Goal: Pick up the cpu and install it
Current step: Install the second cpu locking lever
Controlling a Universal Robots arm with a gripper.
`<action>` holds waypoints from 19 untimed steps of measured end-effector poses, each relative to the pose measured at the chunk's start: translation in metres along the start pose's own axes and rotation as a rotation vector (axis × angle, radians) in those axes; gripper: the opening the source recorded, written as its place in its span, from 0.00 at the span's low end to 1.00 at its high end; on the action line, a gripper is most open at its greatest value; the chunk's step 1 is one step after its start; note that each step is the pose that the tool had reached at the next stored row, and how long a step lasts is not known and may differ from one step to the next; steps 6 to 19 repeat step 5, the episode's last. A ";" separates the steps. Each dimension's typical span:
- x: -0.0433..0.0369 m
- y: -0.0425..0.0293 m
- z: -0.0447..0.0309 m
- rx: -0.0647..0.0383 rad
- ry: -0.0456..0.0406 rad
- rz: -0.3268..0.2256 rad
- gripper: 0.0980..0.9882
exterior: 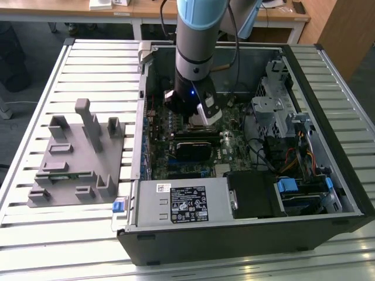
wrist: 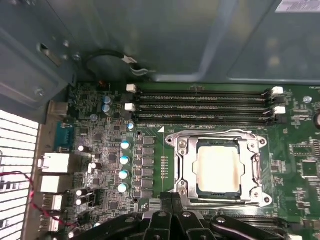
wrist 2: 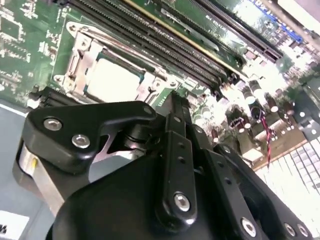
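Arm (exterior: 196, 35): I see it reaching down into the open case (exterior: 328, 76), wrist over the middle of the board (exterior: 234, 146).

Gripper (exterior: 199, 120): it hangs low above the board in the exterior view. In the first wrist view its black links (wrist: 172, 220) sit at 6 o'clock of the socket (wrist: 220, 167), and the 2 fingers there meet in a closed line with nothing between them. In the second wrist view the black links (wrist 2: 175, 165) lie pressed together.

Cpu (wrist: 218, 167): pale silver square, lying flat inside the socket frame, seated level in both wrist views (wrist 2: 112, 82). It is apart from the gripper, which is near but not touching it.

Socket: metal frame surrounds the cpu on all 4 sides in the first wrist view. Its latch looks locked.

Memory slots (wrist: 200, 105): long black rows at 12 o'clock of the socket in the first wrist view, running parallel to its edge.

Capacitors (wrist: 124, 167): a column of 4 blue-topped cans at 9 o'clock of the socket.

Power supply (exterior: 181, 202): grey box with a label at 6 o'clock of the board in the exterior view.

Fixture (exterior: 76, 155): grey block with posts on the slatted table (exterior: 35, 246), at 9 o'clock of the case, well apart from the gripper.
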State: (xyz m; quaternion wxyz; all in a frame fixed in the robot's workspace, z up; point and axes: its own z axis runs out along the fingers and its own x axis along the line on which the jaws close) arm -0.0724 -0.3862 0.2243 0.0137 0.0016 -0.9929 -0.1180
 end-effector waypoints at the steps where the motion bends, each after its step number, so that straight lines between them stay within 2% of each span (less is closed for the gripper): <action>1: 0.0001 0.0006 -0.0027 0.000 0.0001 0.000 0.01; 5: 0.0003 0.0024 -0.0099 -0.001 0.0001 0.000 0.01; 19: 0.0003 0.0024 -0.0099 -0.001 0.0001 0.000 0.01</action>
